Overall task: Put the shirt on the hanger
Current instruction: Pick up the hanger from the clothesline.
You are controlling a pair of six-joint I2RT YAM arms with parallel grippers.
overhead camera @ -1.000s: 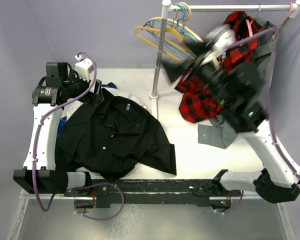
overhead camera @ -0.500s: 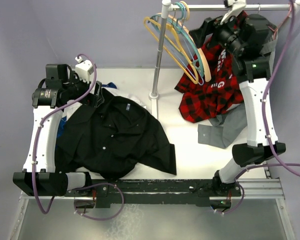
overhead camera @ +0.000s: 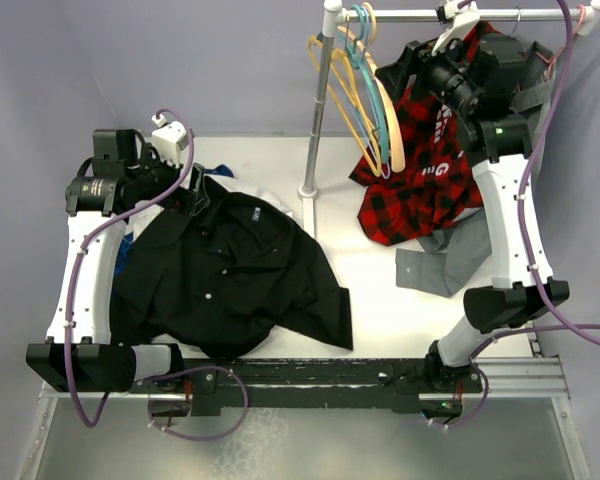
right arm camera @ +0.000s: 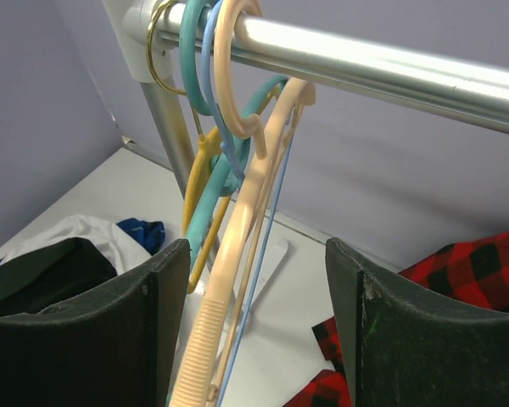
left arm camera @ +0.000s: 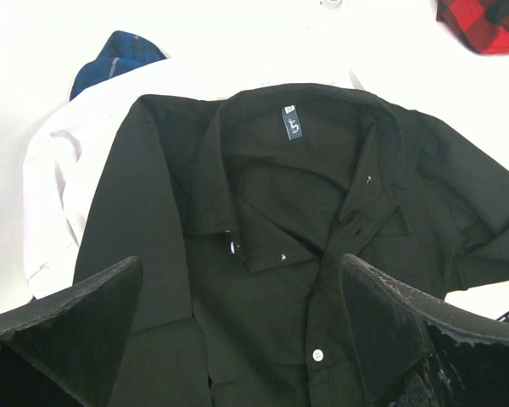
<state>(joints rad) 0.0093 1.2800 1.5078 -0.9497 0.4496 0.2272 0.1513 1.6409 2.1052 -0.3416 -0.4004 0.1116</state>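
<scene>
The black shirt [overhead camera: 230, 270] lies crumpled on the left of the table, collar toward the back. In the left wrist view its open collar and label [left arm camera: 294, 123] show, with white buttons down the front. My left gripper [overhead camera: 193, 192] hovers open and empty above the collar [left arm camera: 237, 331]. The tan hanger [overhead camera: 388, 125] hangs by its hook on the rail [overhead camera: 460, 14] among other hangers. My right gripper [overhead camera: 405, 68] is raised to the rail, closing. In the right wrist view the tan hanger [right arm camera: 237, 254] hangs between its fingers [right arm camera: 256, 284], untouched.
A yellow hanger [right arm camera: 195, 182], a teal hanger [right arm camera: 210, 170] and a thin blue one [right arm camera: 271, 229] share the rail beside the rack pole [overhead camera: 317, 120]. A red plaid shirt [overhead camera: 420, 190] hangs on the rail over a grey cloth [overhead camera: 445, 262]. A white shirt [left arm camera: 55, 195] and a blue cloth [left arm camera: 110, 64] lie under the black shirt.
My right arm has come down and moved to the right and now faces the hangers, which have swung to the right. The left arm has not moved.
</scene>
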